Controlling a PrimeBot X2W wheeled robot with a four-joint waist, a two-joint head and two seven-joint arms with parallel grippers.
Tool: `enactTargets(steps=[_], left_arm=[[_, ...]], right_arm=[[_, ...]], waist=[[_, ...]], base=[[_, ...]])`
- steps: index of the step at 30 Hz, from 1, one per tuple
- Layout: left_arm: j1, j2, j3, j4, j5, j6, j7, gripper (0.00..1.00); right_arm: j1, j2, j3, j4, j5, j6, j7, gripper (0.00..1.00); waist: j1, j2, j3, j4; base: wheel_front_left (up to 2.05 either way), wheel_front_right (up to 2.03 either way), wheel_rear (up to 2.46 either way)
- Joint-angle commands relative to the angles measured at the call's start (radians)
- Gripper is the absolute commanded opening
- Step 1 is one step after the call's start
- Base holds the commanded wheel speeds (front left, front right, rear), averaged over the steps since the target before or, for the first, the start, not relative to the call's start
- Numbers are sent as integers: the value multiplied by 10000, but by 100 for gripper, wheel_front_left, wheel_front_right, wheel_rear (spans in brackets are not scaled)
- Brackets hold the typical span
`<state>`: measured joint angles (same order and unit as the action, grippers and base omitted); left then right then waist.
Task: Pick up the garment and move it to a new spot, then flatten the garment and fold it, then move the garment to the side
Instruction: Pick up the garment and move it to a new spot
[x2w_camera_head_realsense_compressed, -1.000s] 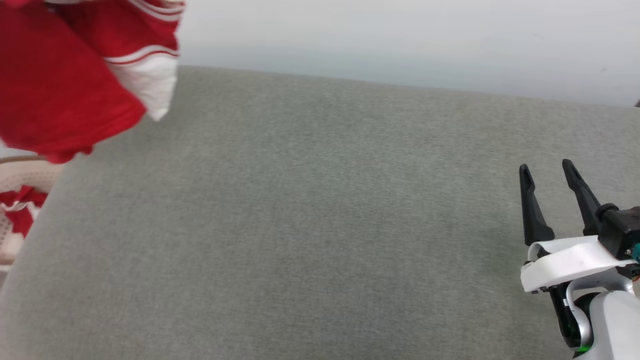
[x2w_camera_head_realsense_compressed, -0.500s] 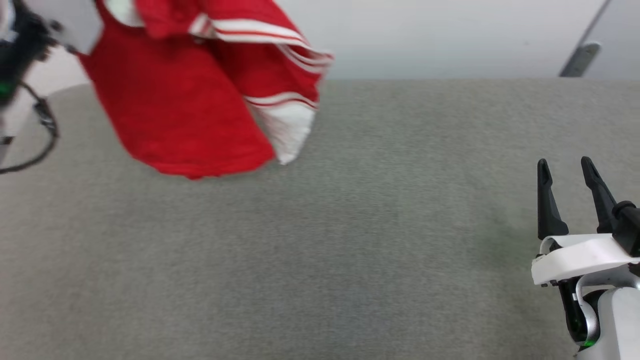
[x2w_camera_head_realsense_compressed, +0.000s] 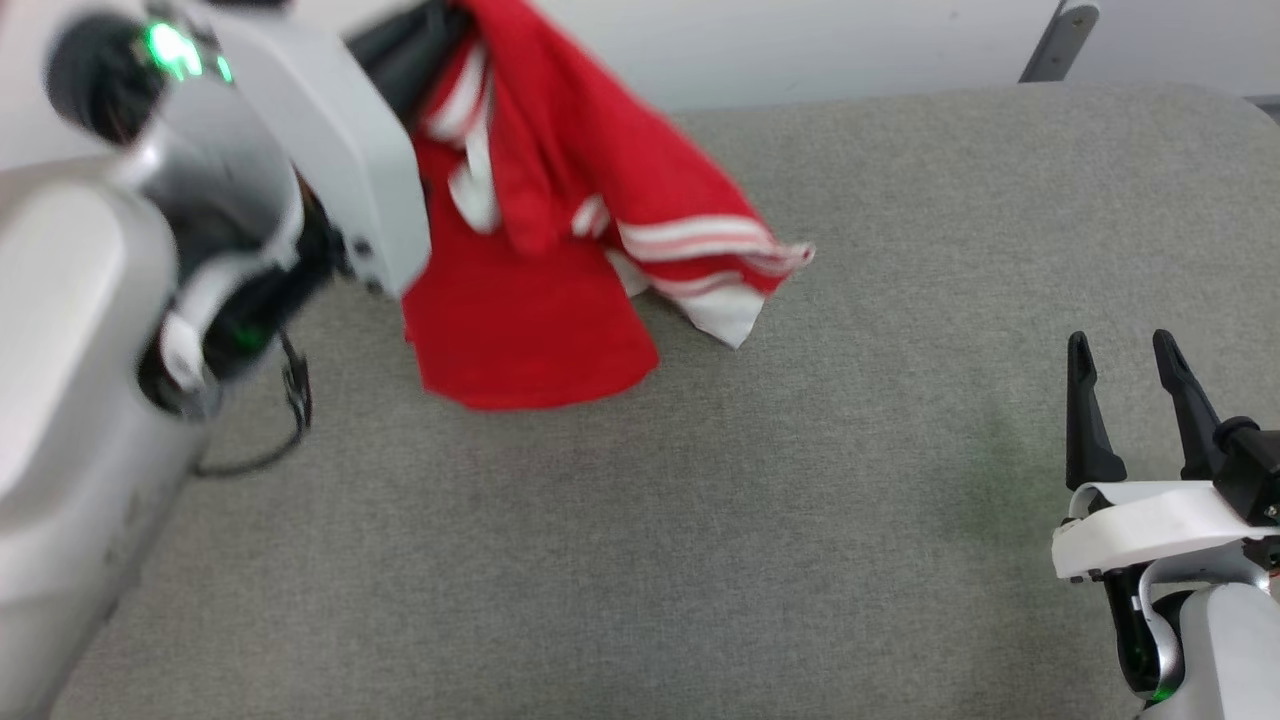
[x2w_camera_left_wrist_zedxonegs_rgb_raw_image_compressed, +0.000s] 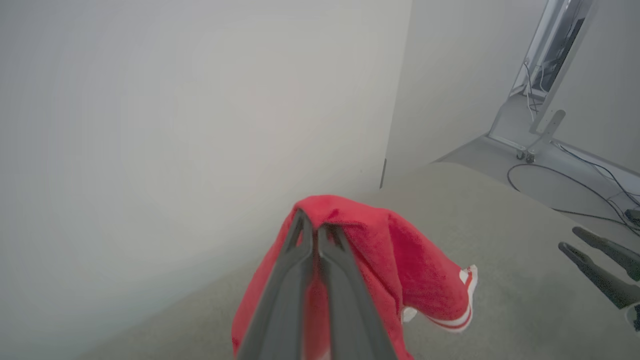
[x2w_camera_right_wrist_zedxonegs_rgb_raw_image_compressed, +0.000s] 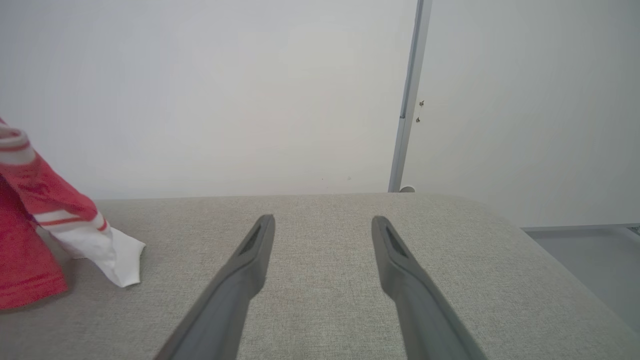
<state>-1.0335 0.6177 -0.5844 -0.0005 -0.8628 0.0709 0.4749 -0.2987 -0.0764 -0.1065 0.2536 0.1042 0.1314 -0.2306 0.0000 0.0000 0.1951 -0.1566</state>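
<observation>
— What did the robot have in front of it?

— A broad grey woven fabric surface (x2w_camera_head_realsense_compressed: 700, 520) with rounded corners. Behind it rose a plain pale wall (x2w_camera_right_wrist_zedxonegs_rgb_raw_image_compressed: 200, 90), and a slim metal post (x2w_camera_right_wrist_zedxonegs_rgb_raw_image_compressed: 410, 95) ran up the wall near the far right corner. Off to that side, the grey floor (x2w_camera_left_wrist_zedxonegs_rgb_raw_image_compressed: 545, 187) carried loose dark cables (x2w_camera_left_wrist_zedxonegs_rgb_raw_image_compressed: 508, 178).

— And the shirt?

— The large red jersey T-shirt (x2w_camera_head_realsense_compressed: 530, 320) hung bunched over the far left part of the surface. The left gripper (x2w_camera_left_wrist_zedxonegs_rgb_raw_image_compressed: 314, 225) had it pinched at its top fold, the two long dark fingers pressed together on the cloth. The body fell in one red sheet, and a white sleeve (x2w_camera_head_realsense_compressed: 725, 310) edged with thin red stripes flared out to the right. In the right wrist view the sleeve tip and the lower hem seemed to touch the fabric surface, though I couldn't be sure.

— The other arm?

— The right gripper (x2w_camera_head_realsense_compressed: 1120, 340) sat low at the near right, well apart from the shirt. Its fingers were spread wide and pointed over the surface towards the wall.
</observation>
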Motion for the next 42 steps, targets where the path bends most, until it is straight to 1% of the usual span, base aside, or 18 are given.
enactTargets(steps=[1, 5, 9, 13, 17, 24, 29, 30, 31, 32, 33, 35, 36, 37, 38, 42], left_arm=[[360, 120, -58, -77, -20, 62, 3, 0], [1434, 369, -327, -164, -181, 118, 67, 0], [2514, 563, -555, -97, -551, 264, 248, 0], [3359, 792, -873, 129, -754, 191, 499, 0], [3916, 822, -1098, 656, -998, 140, 678, 0], [4405, 468, -1553, 1968, -1194, -233, 791, 0], [4396, 144, -1726, 2983, -1304, -439, 825, 0], [4421, 54, -1732, 3192, -1411, -502, 882, 0], [4351, 58, -1821, 3318, -1292, -605, 858, 0], [4277, 29, -1857, 3450, -1231, -684, 796, 15], [4264, -58, -1839, 3600, -1332, -717, 779, 33], [4127, -69, -1873, 3725, -1235, -873, 710, 43], [4091, -121, -1840, 3789, -1296, -928, 669, 56], [4078, -160, -1779, 3836, -1380, -945, 637, 89], [4018, -129, -1791, 3840, -1296, -1001, 576, 100], [4095, -71, -1657, 3752, -1326, -1055, 240, 100]], right_arm=[[-30, 51, 24, 32, -31, -12, -97, 100], [-23, 101, 59, 165, -3, -12, -165, 100], [-20, 135, 142, 268, 15, -12, -208, 100], [-118, 152, 275, 376, 34, -12, -239, 100], [-179, 159, 386, 468, 25, -12, -268, 100], [-293, 149, 594, 631, 63, -12, -285, 100], [-364, 97, 719, 748, 101, -12, -304, 100], [-374, 81, 734, 772, 95, -12, -307, 100], [-383, 69, 758, 795, 97, -12, -305, 100], [-383, 51, 767, 816, 101, -12, -308, 100], [-378, 31, 781, 834, 111, -12, -311, 100], [-367, 1, 820, 876, 124, -12, -312, 100], [-352, -23, 835, 890, 132, -12, -310, 100], [-327, -43, 864, 907, 139, -12, -306, 100], [-289, -61, 883, 920, 146, -12, -294, 100], [-89, -165, 966, 987, 177, -12, -234, 100]], waist=[[0, 0, 120, -97], [0, 0, 193, -88], [0, 0, 254, -23], [0, 0, 290, 62], [0, 0, 297, 144], [0, 0, 263, 217], [0, 0, 188, 254], [0, 0, 159, 265], [0, 0, 131, 275], [0, 0, 91, 297], [0, 0, 43, 322], [0, 0, -72, 371], [0, 0, -140, 401], [0, 0, -223, 430], [0, 0, -311, 464], [0, 0, -758, 595]], base=[[0, 0, 0], [0, 0, 0], [0, 0, 0], [0, 0, 0], [0, 0, 0], [0, 0, 0], [0, 0, 0], [0, 0, 0], [0, 0, 0], [0, 0, 0], [0, 0, 0], [0, 0, 0], [0, 0, 0], [0, 0, 0], [0, 0, 0], [0, 0, 0]])
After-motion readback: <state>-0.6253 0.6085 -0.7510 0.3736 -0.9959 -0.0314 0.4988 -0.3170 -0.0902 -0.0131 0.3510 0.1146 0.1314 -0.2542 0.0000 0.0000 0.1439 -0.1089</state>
